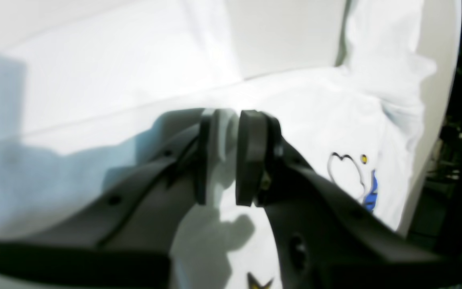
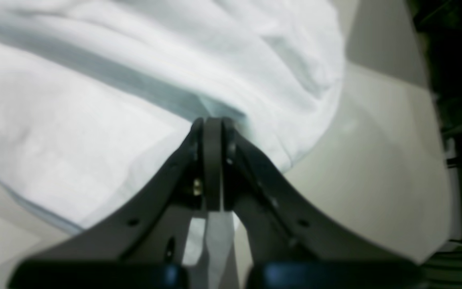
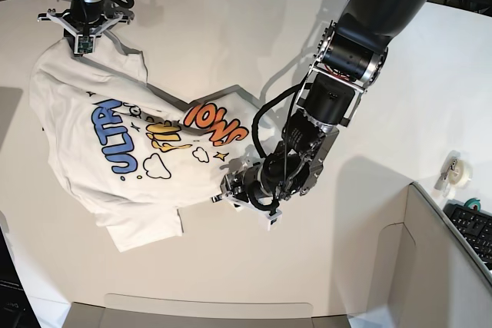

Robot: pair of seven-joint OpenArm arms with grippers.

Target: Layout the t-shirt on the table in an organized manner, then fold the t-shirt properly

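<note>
T-shirt lies crumpled toward tabletop far-left corner, stretched diagonally btwn right end effector clamped on its far corner & left end effector, jaws slightly apart around near-right hem.

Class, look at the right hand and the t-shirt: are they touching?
Touching. The right wrist view shows the right hand shut on a fold of the t-shirt, white cloth pinched between its pads.
</note>
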